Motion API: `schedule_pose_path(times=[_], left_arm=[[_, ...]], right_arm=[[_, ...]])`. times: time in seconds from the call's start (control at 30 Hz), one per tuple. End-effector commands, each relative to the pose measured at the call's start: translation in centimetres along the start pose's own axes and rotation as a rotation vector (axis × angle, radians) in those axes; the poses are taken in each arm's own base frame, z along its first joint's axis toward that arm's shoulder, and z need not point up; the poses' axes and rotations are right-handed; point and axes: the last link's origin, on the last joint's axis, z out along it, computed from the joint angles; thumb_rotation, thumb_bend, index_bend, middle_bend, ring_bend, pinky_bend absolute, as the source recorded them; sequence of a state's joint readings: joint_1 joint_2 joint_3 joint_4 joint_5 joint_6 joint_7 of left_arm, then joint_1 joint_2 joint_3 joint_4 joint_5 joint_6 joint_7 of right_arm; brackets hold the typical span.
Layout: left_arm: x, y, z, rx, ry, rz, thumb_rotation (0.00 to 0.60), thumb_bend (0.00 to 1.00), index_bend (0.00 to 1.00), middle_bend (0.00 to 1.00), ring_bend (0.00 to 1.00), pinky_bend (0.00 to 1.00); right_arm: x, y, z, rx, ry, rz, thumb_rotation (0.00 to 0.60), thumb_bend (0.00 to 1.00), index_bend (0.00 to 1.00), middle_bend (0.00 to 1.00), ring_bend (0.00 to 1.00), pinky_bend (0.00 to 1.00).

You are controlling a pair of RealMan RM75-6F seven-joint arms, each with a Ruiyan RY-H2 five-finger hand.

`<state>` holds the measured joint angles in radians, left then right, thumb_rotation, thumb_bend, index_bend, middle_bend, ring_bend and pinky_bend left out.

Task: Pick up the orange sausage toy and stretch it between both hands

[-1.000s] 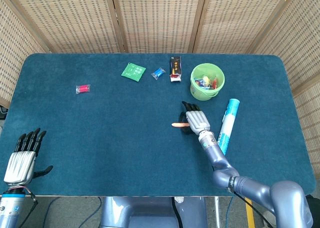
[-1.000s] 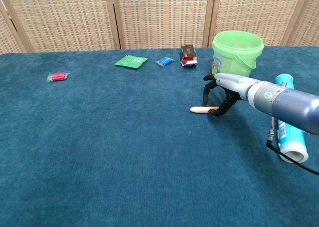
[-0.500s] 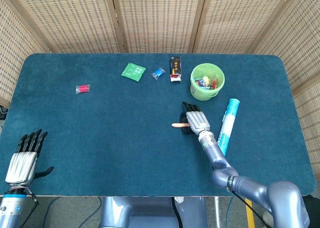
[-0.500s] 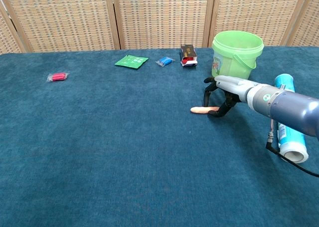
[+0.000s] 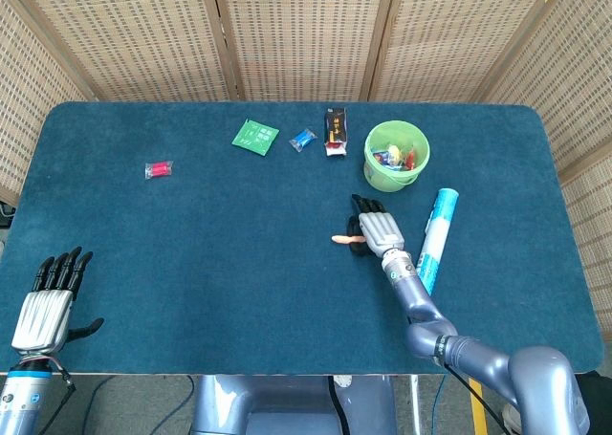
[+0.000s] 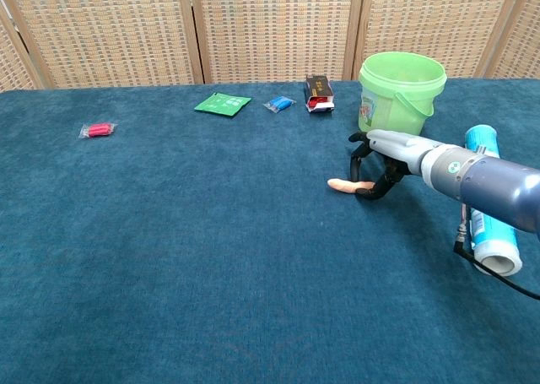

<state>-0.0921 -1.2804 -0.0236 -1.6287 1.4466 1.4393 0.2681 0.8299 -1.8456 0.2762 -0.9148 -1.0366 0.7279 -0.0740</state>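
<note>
While the table (image 5: 191,263) carries everything, we take the green bucket (image 5: 396,155) as our landmark. A blue tube (image 5: 435,239) lies in front of it to the right, a black box (image 5: 335,130), a blue wrapper (image 5: 302,140) and a green packet (image 5: 254,135) stand in a row to its left, and a red wrapper (image 5: 159,169) sits much farther left.

The sausage (image 6: 342,184) lies flat on the cloth just in front of the bucket, within our right arm's reach. Our right hand (image 6: 381,164) arches palm-down over its right end, fingertips curled onto it; whether they truly pinch it we cannot tell. Our left hand (image 5: 46,306) waits far from the bucket at the near left edge, fingers extended and holding nothing, probably until the lift.
</note>
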Motion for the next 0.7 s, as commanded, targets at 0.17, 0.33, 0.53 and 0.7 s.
schedule_pose_path(times=[0.17, 0.33, 0.53, 0.7], left_arm=[[0.1, 0.0, 0.0, -0.003, 0.001, -0.003, 0.6, 0.0, 0.0, 0.0, 0.0, 0.0], [0.2, 0.0, 0.2, -0.01, 0.002, -0.011, 0.6, 0.0, 0.0, 0.0, 0.0, 0.0], [1.3, -0.1, 1.8, -0.065, 0.042, -0.016, 0.6, 0.0, 0.0, 0.0, 0.0, 0.0], [3.3, 0.4, 3.9, -0.168, 0.056, 0.006, 0.6, 0.0, 0.0, 0.0, 0.0, 0.0]], right_arm=[[0.5, -0.4, -0.4, 0.022, 0.011, 0.039, 0.6, 0.59, 0.68, 0.06, 0.0, 0.0], [1.6, -1.6, -1.3, 0.071, 0.013, 0.108, 0.6, 0.6, 0.68, 0.07, 0.0, 0.0], [3.7, -4.4, -2.6, 0.136, 0.005, 0.222, 0.6, 0.6, 0.68, 0.08, 0.0, 0.0], [4.7, -6.6, -3.3, 0.142, -0.056, 0.333, 0.6, 0.62, 0.68, 0.09, 0.0, 0.0]])
